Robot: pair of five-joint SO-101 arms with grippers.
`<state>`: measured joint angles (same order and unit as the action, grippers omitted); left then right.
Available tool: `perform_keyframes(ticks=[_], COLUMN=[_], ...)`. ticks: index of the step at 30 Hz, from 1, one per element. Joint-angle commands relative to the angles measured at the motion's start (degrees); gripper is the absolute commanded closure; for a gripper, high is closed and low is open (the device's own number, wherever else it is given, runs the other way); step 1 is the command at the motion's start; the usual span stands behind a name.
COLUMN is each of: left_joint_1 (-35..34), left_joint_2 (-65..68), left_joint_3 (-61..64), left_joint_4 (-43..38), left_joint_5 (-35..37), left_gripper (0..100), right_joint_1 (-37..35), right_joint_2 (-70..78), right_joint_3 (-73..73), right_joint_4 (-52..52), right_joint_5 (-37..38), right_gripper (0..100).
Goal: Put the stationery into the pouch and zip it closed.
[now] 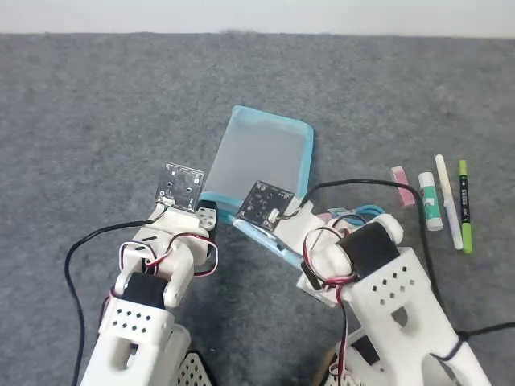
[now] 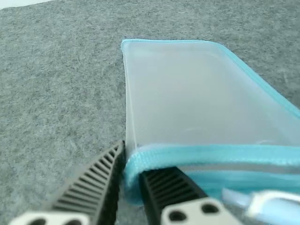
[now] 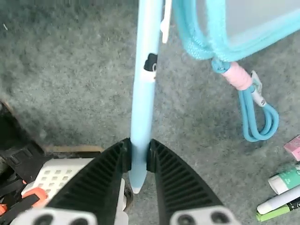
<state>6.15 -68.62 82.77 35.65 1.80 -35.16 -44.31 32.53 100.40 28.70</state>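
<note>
A translucent pouch (image 1: 259, 153) with blue trim lies flat in the middle of the grey mat. My left gripper (image 2: 130, 185) is shut on the near corner of the pouch's (image 2: 187, 98) blue zipper edge. My right gripper (image 3: 139, 159) is shut on a light blue pen (image 3: 143, 89) and holds it low along that zipper edge. The pen (image 1: 265, 236) shows under the right wrist, and its far end (image 2: 262, 204) lies by the zipper. It is not inside. The pouch corner (image 3: 234, 23) has a pink bead and a blue cord loop (image 3: 258, 117).
To the right of the pouch lie a pink eraser (image 1: 401, 186), a glue stick (image 1: 430, 201), a white pen (image 1: 448, 201) and a green marker (image 1: 465, 207), side by side. The blue cord (image 1: 366, 213) lies between them and my right arm. Bare mat lies to the left and behind.
</note>
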Motion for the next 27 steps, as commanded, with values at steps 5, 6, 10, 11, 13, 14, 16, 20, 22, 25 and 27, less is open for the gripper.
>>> perform_keyframes(ticks=[5, 6, 10, 11, 13, 14, 16, 20, 22, 25, 27], left_joint_1=[0.26, 0.26, 0.26, 0.26, 0.26, 0.35, 0.70, 4.31, 6.07, 8.26, 9.76], left_joint_2=[-0.97, -0.97, -0.97, -0.97, -0.97, -0.97, -0.97, -0.97, -0.97, -0.97, -0.97], left_joint_3=[-1.27, -1.27, -1.27, -1.27, -1.27, -1.27, -1.27, -1.19, -1.19, -1.19, -1.19], left_joint_4=[-1.85, -1.85, -1.85, -1.85, -1.93, -1.93, -1.93, -1.93, -1.93, -1.93, -1.93], left_joint_5=[0.62, 0.62, 0.62, 0.62, 0.62, 0.62, 0.62, 0.62, 0.62, 0.62, 0.62], left_gripper=[99, 99, 99, 99, 99, 99, 99, 99, 99, 99, 99], right_joint_1=[-0.04, -0.04, 2.77, 4.70, 8.48, 10.07, 11.82, 12.26, 11.82, 10.33, 8.92], right_joint_2=[1.10, 1.45, 7.16, 9.27, 13.93, 16.31, 19.91, 24.48, 26.42, 28.88, 30.37], right_joint_3=[-0.26, -0.35, -0.70, -1.14, -3.16, -4.84, -8.70, -16.62, -20.40, -25.58, -28.75], right_joint_4=[-0.13, -0.40, -1.80, -2.59, -3.47, -3.56, -3.38, -2.24, -1.36, 0.13, 0.57], right_joint_5=[-5.71, -6.15, -6.68, -6.68, -6.77, -6.77, -6.86, -10.29, -12.04, -14.51, -16.44], right_gripper=[99.2, 99.2, 99.2, 99.2, 99.2, 99.2, 99.2, 99.2, 99.2, 99.2, 99.2])
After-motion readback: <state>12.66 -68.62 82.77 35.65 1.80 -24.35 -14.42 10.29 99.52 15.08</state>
